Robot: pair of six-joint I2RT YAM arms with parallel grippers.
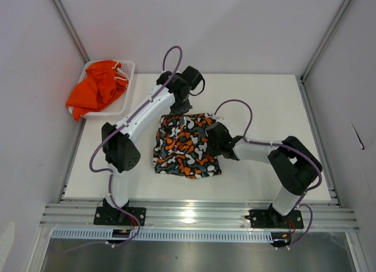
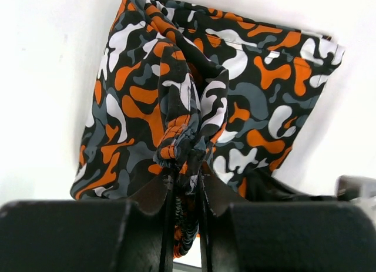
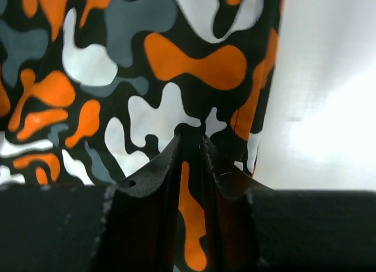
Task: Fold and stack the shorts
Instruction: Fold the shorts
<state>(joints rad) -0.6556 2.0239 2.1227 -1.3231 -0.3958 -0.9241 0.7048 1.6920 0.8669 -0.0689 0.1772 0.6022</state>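
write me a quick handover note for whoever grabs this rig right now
Left claw: shut on the patterned shorts, at their far edge.
Right claw: shut on their right edge.
Orange shorts: bunched in the basket, untouched.
Done: nothing stacked.
To do: finish this fold, fold the orange pair, stack both.

One shorts pair (image 1: 187, 145) is partly lifted mid-tabletop (image 1: 270, 107), approx ctr. Other pair (image 1: 97, 87) sits bunched in basket (image 1: 127, 93) at tabletop's far-left corner, spilling over basket's left rim, well apart from 1st.
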